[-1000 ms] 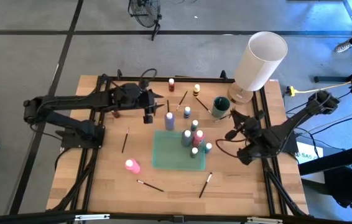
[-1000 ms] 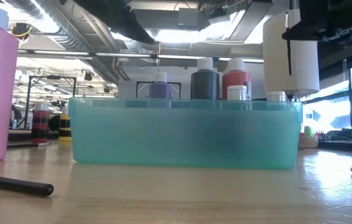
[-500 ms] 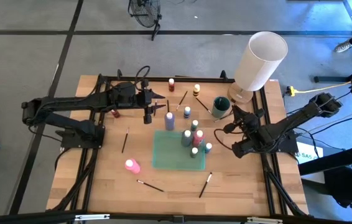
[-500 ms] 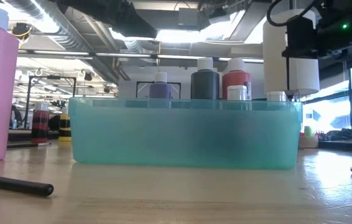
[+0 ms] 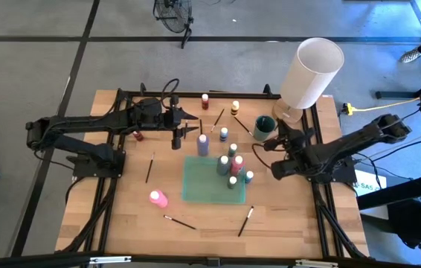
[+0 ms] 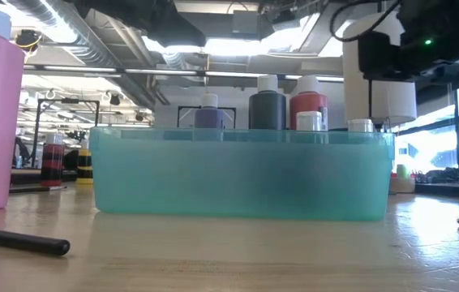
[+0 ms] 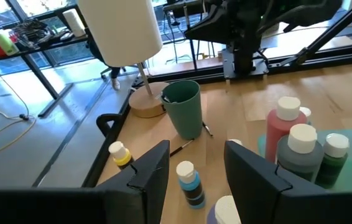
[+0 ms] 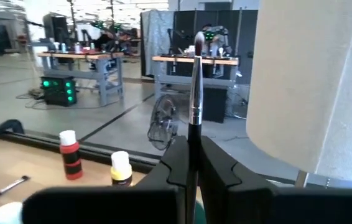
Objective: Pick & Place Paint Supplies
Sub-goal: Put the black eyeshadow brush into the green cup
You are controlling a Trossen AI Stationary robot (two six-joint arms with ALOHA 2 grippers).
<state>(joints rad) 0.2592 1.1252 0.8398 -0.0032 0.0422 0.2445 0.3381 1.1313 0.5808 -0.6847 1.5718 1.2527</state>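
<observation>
Teal translucent plastic tray point(image 5: 199, 182) at centre frame holds grey, red, green paint bottles point(image 5: 230, 168) along its right side. Dark green cup point(image 5: 263, 127) upper right holds brushes. Right gripper point(image 8: 190, 163) clenched on thin dark-handled brush point(image 8: 195, 93); left gripper point(image 7: 196, 163) released, empty, above purple bottle point(image 5: 203, 144).

tray point(image 5: 199, 179) mid-worktop point(image 5: 121, 223) | bottles point(image 5: 231, 165) stand in tray's right part | cup point(image 5: 263, 127) behind tray to the right, lamp point(image 5: 311, 73) behind cup at the corner | lone bottle point(image 5: 158, 198) front-left of tray | two brushes point(image 5: 245, 221) on worktop before tray
</observation>
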